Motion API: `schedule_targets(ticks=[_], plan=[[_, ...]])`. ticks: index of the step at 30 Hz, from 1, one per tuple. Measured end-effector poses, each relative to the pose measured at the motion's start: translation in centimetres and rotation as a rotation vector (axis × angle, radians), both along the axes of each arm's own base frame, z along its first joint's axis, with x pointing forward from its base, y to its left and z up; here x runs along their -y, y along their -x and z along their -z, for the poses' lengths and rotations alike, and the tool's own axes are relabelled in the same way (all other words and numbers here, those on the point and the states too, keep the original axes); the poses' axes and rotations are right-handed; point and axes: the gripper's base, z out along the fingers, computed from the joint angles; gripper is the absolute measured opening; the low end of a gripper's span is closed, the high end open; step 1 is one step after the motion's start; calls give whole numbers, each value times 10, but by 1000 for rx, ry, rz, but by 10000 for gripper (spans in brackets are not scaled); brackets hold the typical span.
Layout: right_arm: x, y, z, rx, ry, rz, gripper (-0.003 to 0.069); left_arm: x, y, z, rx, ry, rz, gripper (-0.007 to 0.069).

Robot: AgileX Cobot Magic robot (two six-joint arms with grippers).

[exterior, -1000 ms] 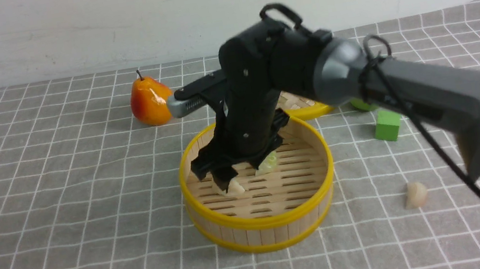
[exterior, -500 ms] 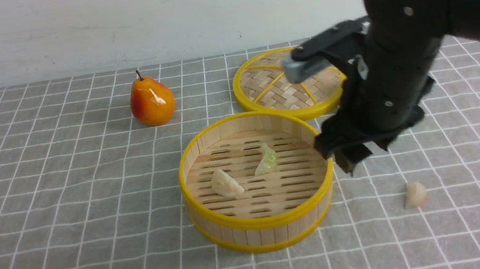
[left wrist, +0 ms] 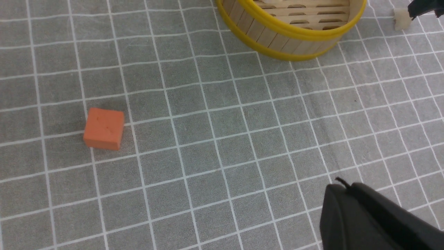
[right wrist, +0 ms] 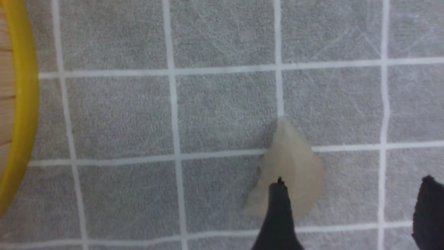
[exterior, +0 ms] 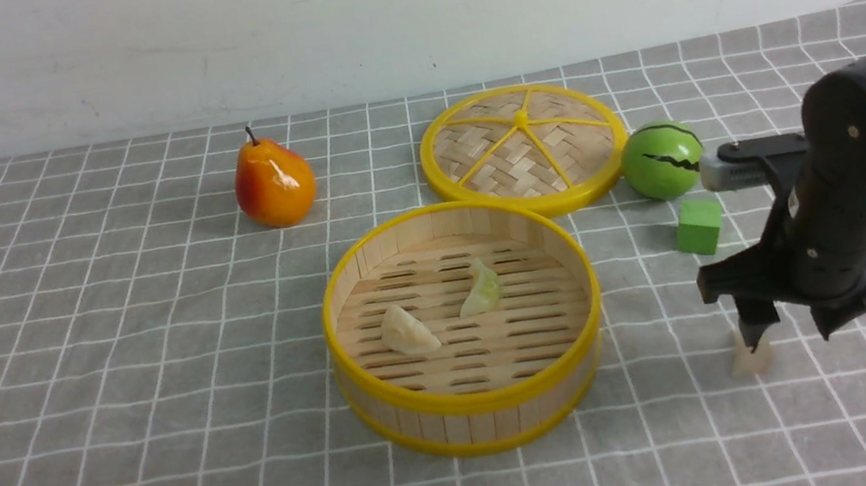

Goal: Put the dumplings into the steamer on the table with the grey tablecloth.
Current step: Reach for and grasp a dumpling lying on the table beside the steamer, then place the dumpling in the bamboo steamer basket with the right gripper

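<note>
2 dumplings (exterior: 409,330) lie in steamer (exterior: 475,400).

plain white wall (exterior: 395,5), faint scuff marks

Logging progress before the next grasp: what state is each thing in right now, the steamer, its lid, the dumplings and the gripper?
steamer: uncovered, two dumplings inside.
lid: off, lying flat on the grey tablecloth beyond the steamer.
white dumpling: lying in the steamer.
green dumpling: lying in the steamer.
loose dumpling: on the grey tablecloth, outside the steamer.
right gripper: open, empty, over the loose dumpling.
</note>
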Motion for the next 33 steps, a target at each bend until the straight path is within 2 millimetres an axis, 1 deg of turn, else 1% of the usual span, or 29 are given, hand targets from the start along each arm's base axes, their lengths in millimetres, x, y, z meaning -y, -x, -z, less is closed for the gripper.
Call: schedule_targets(ticks=[5, 7, 9, 10, 11, 16, 17, 19, 21, 23, 24, 27, 30, 31, 32, 33], plan=[[-5, -7, 21, -12, -42, 26, 486, 0, -1, -1, 10, 6, 0, -8], [-6, -8, 23, -14, -54, 34, 479, 0, -1, -1, 12, 7, 1, -8], [-6, -8, 23, -12, -57, 31, 455, 1, -1, -1, 13, 8, 1, -6], [-6, -8, 23, -12, -58, 31, 438, 1, -1, -1, 13, 8, 1, -6], [-7, -8, 23, -14, -60, 28, 403, 1, -1, -1, 13, 8, 1, -4], [-7, -6, 22, -24, -58, 17, 210, 1, -1, -1, 13, 8, 1, -1], [-7, -6, 21, -24, -60, 15, 194, 1, -1, -1, 13, 8, 1, 0], [-7, -5, 20, -31, -57, 6, 192, 0, -1, -1, 13, 7, 0, 0], [-8, -4, 9, -25, -65, -26, 195, 0, -1, -1, 16, 2, -3, 0], [-14, -4, -8, 7, -77, -78, 195, 0, -1, -1, 19, -1, -5, 2], [-20, -4, -22, 36, -88, -119, 195, -1, -1, -1, 21, -3, -6, 3], [-52, -2, -68, 138, -143, -263, 195, -1, -3, -2, 37, -5, -11, 5], [-90, 3, -101, 217, -203, -386, 195, -1, -4, -4, 62, 0, -14, 7], [-101, 4, -106, 228, -216, -415, 195, -1, -5, -4, 70, 2, -15, 7], [-116, 7, -111, 244, -228, -456, 195, -1, -5, -5, 80, 7, -15, 9], [-128, 8, -110, 247, -232, -485, 195, 0, -6, -6, 87, 10, -15, 10]])
